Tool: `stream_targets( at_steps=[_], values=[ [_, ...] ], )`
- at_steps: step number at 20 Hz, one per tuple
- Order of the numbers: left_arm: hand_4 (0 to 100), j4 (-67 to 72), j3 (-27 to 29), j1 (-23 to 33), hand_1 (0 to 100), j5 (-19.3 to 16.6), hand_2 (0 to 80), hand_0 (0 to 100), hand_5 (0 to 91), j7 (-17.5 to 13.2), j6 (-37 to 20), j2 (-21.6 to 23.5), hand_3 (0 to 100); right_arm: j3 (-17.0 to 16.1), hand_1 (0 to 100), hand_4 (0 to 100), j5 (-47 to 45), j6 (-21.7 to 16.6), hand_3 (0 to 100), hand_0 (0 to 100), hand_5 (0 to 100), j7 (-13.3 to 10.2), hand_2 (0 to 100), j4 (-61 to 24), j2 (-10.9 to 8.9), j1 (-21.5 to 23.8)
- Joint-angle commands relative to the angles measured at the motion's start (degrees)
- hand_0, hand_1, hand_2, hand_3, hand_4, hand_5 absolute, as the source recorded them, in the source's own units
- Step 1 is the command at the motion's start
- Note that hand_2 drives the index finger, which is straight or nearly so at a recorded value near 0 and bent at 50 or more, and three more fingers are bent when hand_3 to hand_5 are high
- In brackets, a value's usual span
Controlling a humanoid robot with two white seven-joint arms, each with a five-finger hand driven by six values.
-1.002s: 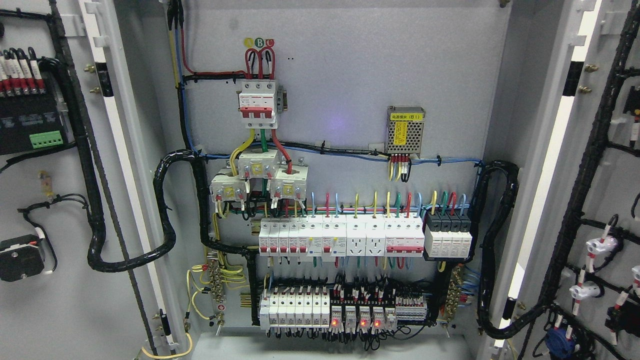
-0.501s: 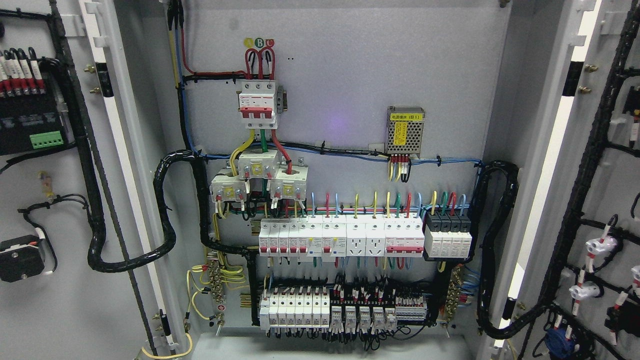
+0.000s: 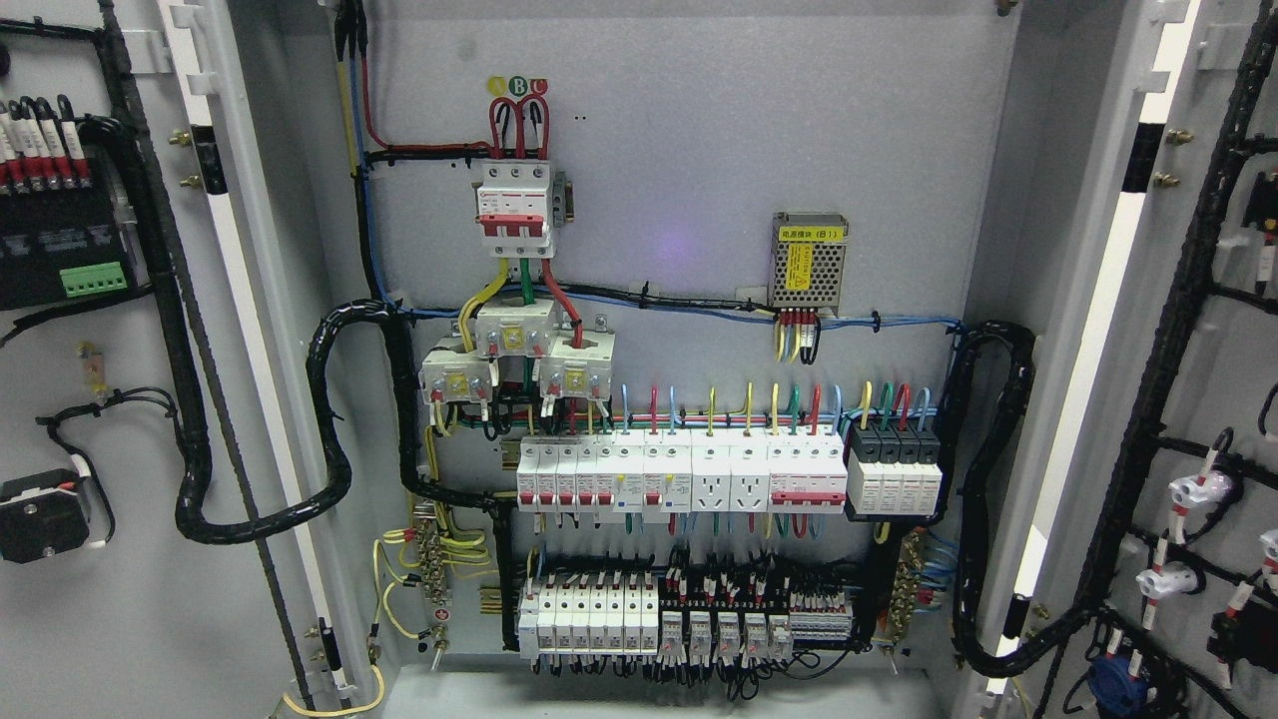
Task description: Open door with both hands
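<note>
Both doors of the electrical cabinet stand swung wide open. The left door [image 3: 110, 599] fills the 9 o'clock side of the head view, its inner face toward the camera, carrying a black terminal block with a green connector [image 3: 93, 279] and a thick black cable loom [image 3: 260, 519] that loops across the hinge side into the cabinet. The right door [image 3: 1213, 379] takes the 3 o'clock side, also showing its inner face, with black wiring harness [image 3: 1158, 399] running down it and small white-capped fittings [image 3: 1193, 491] toward 4 o'clock.

Neither hand nor any part of an arm shows in the view, so the pose and the finger state of both cannot be told.

Between the doors the grey back panel [image 3: 699, 150] lies fully exposed. Toward 12 o'clock sits a white three-pole main breaker [image 3: 514, 200] with red, green and yellow leads. At about 2 o'clock is a small perforated metal power supply [image 3: 810, 262] with a yellow label. Below centre runs a row of white breakers and sockets [image 3: 679, 477], ending at its right in black-topped modules [image 3: 894, 471]. At 6 o'clock a lower row of breakers and relays [image 3: 679, 619] sits above the cabinet floor [image 3: 649, 694].
</note>
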Motion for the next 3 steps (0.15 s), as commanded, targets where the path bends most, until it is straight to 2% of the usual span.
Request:
stream_targets(
  at_steps=[1,3],
  values=[
    [0,5.5,1.4,0.3,0,-0.2,0.0,0,0.0,0.0,-0.4,-0.9,0,-5.2,0,0,1.3,0.3,0,0,0,0.4,0,7.7,2.15,1.5],
    [0,5.0,1.3,0.3,0,-0.2,0.0,0,0.0,0.3,-0.6,-0.8,0,-5.7,0,0,1.2,0.3,0,0,0,0.5,0,7.8,2.23,1.5]
  ],
)
